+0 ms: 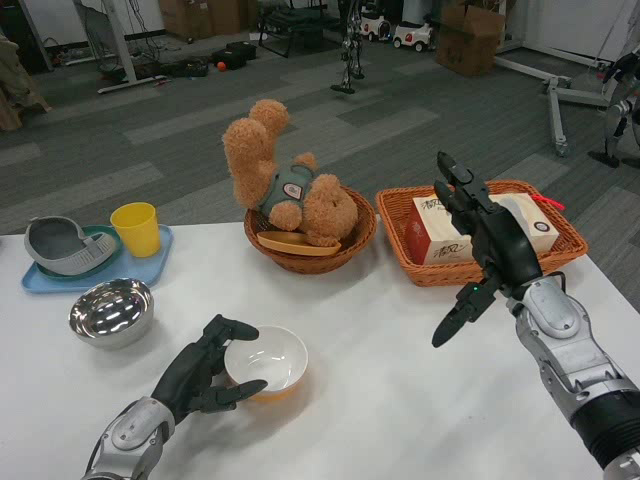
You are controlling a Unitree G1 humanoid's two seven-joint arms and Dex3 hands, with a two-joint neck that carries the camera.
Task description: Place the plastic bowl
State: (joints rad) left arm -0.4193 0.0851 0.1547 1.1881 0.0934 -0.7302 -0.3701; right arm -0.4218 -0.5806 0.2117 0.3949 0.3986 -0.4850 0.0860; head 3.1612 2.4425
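Gripping the rim of a white plastic bowl [266, 361] that sits on the white counter [380, 400], the robot's left hand [205, 372] curls its fingers around the near-left edge. Its right hand [487, 245] hovers empty with fingers spread (raised in front of a rectangular wicker basket [478, 268]). A steel bowl [111, 312] rests just left of the plastic bowl.

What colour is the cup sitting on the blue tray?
Yellow. The cup stands upright on the blue tray, clearest in the head view.
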